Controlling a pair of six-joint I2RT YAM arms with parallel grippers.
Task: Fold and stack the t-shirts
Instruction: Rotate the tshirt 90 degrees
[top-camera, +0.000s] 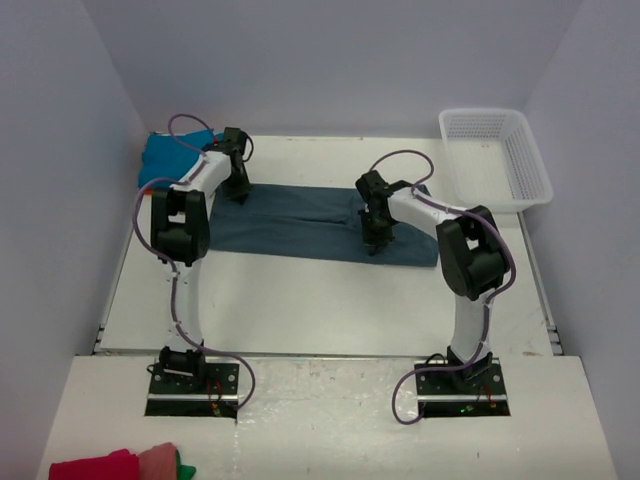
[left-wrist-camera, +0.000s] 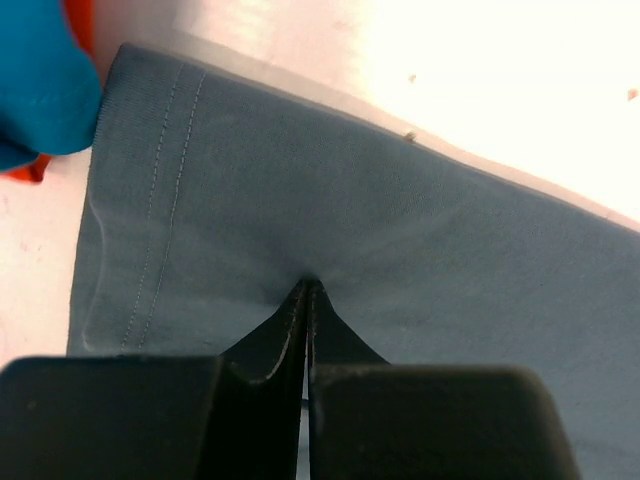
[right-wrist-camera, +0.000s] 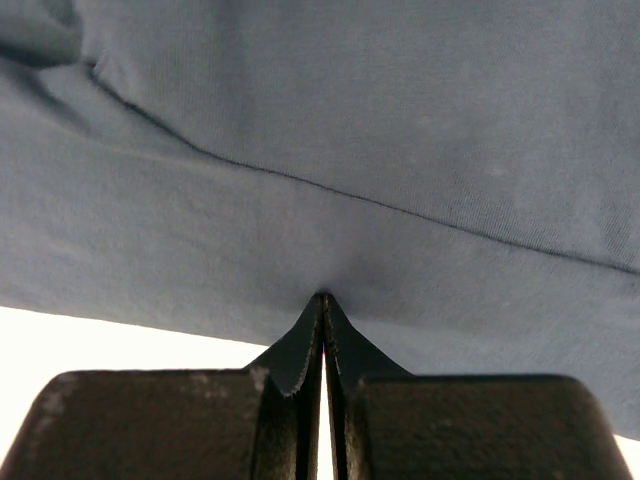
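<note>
The slate-blue t-shirt (top-camera: 300, 220) lies flat as a long band across the middle of the table. My left gripper (top-camera: 240, 190) is shut, its tips (left-wrist-camera: 308, 285) pressed down on the shirt's left end near the stitched hem (left-wrist-camera: 160, 200). Toward the shirt's right end, my right gripper (top-camera: 375, 245) is also shut and points (right-wrist-camera: 323, 297) down onto the cloth close to its near edge. No cloth shows between either pair of jaws. The turquoise t-shirt (top-camera: 165, 160) sits bunched at the back left, and a sliver of the orange t-shirt (left-wrist-camera: 35, 172) peeks out beneath the turquoise t-shirt (left-wrist-camera: 40, 90).
A white mesh basket (top-camera: 495, 155) stands at the back right corner. Red, pink and green cloths (top-camera: 110, 465) lie on the near shelf at the bottom left. White walls close the table in on three sides.
</note>
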